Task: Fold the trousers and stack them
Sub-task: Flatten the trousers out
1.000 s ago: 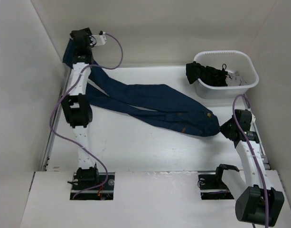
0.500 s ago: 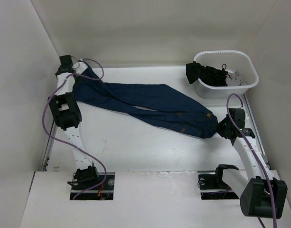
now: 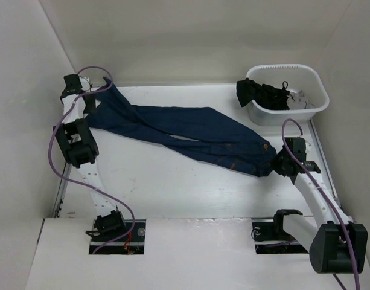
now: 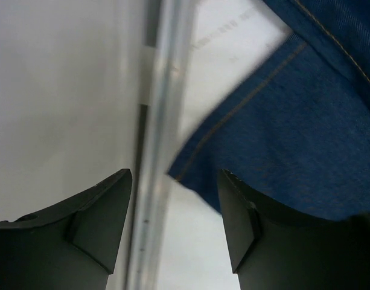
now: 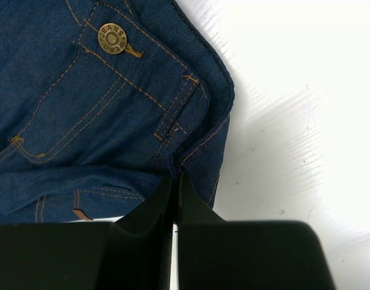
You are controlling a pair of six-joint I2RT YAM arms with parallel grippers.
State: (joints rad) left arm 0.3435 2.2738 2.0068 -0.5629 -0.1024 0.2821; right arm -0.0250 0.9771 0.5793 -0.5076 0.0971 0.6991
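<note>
Jeans (image 3: pixel 191 130) judged limp and heavy, best held at waistband (image 5: pixel 194 96) and hems (image 4: pixel 204 142); right gripper (image 5: pixel 174 179) clamped on waistband, left gripper (image 4: pixel 175 176) agape, empty.

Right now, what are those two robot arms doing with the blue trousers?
A pair of dark navy-blue denim jeans lies stretched out across the white table, not folded yet. The right gripper is shut on the waistband corner, near the brass button. The left gripper is open at the far left edge of the table, with a leg hem lying beside one finger, not pinched. A white plastic basket holding black clothes sits at the far right.
</note>
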